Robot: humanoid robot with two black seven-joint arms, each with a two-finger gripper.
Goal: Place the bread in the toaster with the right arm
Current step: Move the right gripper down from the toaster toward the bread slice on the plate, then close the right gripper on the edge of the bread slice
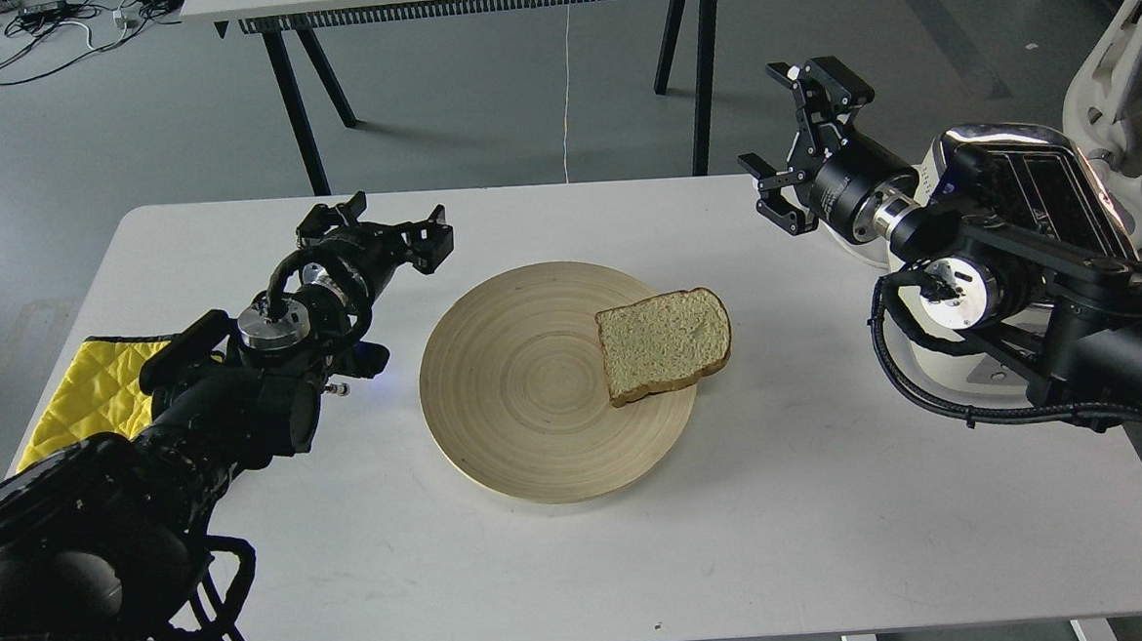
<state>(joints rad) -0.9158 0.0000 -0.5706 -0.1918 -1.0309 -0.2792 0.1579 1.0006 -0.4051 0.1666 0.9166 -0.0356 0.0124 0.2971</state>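
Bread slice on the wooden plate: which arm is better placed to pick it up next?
Right. The bread overhangs the wooden plate's right rim, nearer the open right gripper, and the toaster stands on that side too. The left gripper hangs beyond the plate's far side.

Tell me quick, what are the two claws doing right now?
Left gripper: open, holding nothing.
Right gripper: open, holding nothing; the bread lies on the plate.

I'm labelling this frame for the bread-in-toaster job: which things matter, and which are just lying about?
Job: bread; toaster; right pincer, open and empty.

Lying about: wooden plate under the bread; yellow cloth; left pincer, open, idle.
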